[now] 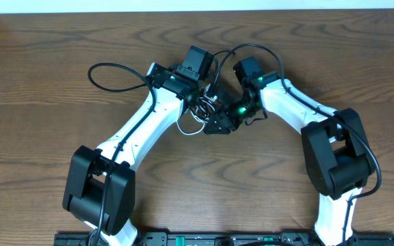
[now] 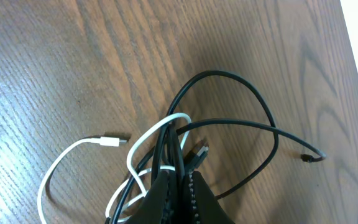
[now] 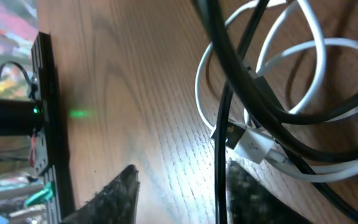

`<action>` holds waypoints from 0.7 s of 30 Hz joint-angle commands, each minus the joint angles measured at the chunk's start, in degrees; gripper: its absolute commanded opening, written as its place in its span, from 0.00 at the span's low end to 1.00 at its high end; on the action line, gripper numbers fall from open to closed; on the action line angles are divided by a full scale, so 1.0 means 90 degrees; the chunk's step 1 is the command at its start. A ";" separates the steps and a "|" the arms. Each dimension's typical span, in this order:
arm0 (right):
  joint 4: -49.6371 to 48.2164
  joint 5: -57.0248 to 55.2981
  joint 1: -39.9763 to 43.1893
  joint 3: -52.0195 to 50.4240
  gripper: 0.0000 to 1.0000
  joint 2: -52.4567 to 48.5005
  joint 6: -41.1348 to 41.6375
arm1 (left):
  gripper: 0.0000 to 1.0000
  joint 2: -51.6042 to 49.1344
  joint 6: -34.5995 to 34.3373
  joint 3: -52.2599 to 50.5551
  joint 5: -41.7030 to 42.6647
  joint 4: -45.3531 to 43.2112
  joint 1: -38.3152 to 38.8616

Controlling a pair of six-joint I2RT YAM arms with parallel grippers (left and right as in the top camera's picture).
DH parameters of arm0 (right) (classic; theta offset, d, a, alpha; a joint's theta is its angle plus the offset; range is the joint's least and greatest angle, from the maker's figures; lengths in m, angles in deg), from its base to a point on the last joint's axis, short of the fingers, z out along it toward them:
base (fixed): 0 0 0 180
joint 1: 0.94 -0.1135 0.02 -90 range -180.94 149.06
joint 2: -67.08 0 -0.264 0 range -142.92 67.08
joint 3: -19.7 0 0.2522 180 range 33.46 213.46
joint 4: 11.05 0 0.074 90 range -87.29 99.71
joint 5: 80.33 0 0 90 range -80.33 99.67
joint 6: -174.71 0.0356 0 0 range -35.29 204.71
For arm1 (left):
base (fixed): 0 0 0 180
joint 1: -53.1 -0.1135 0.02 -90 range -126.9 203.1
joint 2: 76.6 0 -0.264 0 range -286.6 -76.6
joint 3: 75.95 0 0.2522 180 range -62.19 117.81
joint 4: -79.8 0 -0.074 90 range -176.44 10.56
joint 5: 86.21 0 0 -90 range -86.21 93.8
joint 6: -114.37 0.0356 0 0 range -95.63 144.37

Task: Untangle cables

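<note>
**Cable tangle held at table centre, both wrists converged**

Surface: brown wood-grain table [image 1: 46, 41], matte, with a soft glare patch in the right wrist view. A pale strip [image 1: 197, 4] runs beyond the far edge. A black base rail [image 1: 204, 239] lies along the near edge.

Open room: bare wood spreads to the left, the right and the far side of the tangle. In the left wrist view the table's edge cuts across the upper right corner, well apart from the cords.

Task items: the black cable [image 2: 222, 73] and the white cable [image 2: 107, 142] sit crossed together near the table's middle, between the two wrists. The black cable throws a wide loop outward, and its free end lies on the wood toward the table edge. The white cable's plug end lies flat to the side, apart from the bundle. In the right wrist view the white loops pass under and over black strands.

Arms: the left arm [image 1: 142, 130] and the right arm [image 1: 299, 109] both lean inward from the near corners, wrists nearly meeting over the tangle.

- Left gripper [image 2: 180, 183]: fingers pressed together, pinching black and white strands of the bundle.
- Right gripper [image 3: 182, 174]: fingers apart, low over the wood. One black strand runs through the gap, and I cannot tell whether it touches either finger.
</note>
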 commanded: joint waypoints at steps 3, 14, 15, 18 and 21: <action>-0.0019 0.0053 -0.0024 0.0015 0.22 -0.0039 0.0129 | 0.08 -0.0027 0.0061 0.0051 -0.0204 0.0061 -0.0027; 0.0136 0.0080 0.0466 0.0036 0.01 0.0884 0.0413 | 0.07 -0.0027 0.0063 0.0051 -0.0301 0.0204 -0.0046; 0.0151 0.0165 0.0559 0.0036 0.01 0.1103 0.0408 | 0.08 -0.0029 0.0061 0.0051 -0.0430 0.0233 -0.0046; 0.0158 0.0792 0.0852 0.0036 0.01 0.1702 0.0308 | 0.08 -0.0029 0.0061 0.0051 -0.0884 0.0306 -0.0058; 0.0206 0.1557 0.1168 0.0036 0.01 0.2203 0.0034 | 0.08 -0.0034 0.0061 0.0051 -0.1052 0.0384 -0.0090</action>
